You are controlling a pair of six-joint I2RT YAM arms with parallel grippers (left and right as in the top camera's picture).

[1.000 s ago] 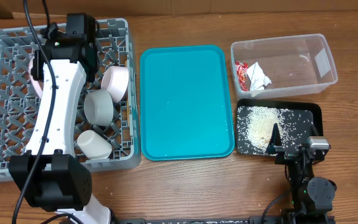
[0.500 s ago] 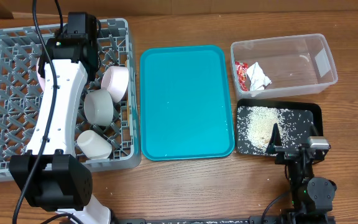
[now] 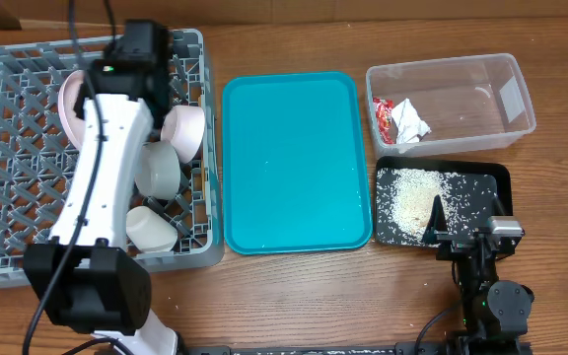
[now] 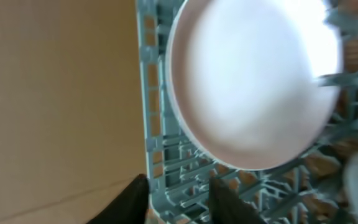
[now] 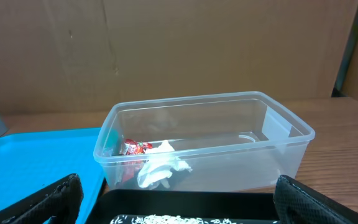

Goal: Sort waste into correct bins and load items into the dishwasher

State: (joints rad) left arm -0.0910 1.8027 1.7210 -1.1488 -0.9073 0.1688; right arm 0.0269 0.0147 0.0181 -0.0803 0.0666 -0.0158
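A pink plate point(image 3: 70, 104) stands on edge in the grey dishwasher rack point(image 3: 8, 197); it fills the left wrist view point(image 4: 253, 81). My left gripper point(image 3: 138, 47) hovers over the rack's far edge, just right of the plate. In the wrist view my left gripper point(image 4: 179, 202) is open and holds nothing, with the rack wall point(image 4: 151, 93) between its fingers. A pink cup point(image 3: 183, 128), a grey cup point(image 3: 156, 170) and a white cup point(image 3: 149, 229) lie in the rack. My right gripper point(image 3: 468, 222) rests open and empty at the near right, also seen in its wrist view point(image 5: 179, 211).
A teal tray point(image 3: 297, 163) lies mid-table. A clear bin point(image 3: 471, 94) at the far right holds a red wrapper and crumpled paper point(image 3: 400, 120), seen again in the right wrist view point(image 5: 157, 165). A black tray point(image 3: 491, 182) below it holds spilled rice point(image 3: 412, 197).
My left arm has swung a little to the right, away from the pink plate. The plate now shows more fully, standing in the rack. The right arm has not moved.
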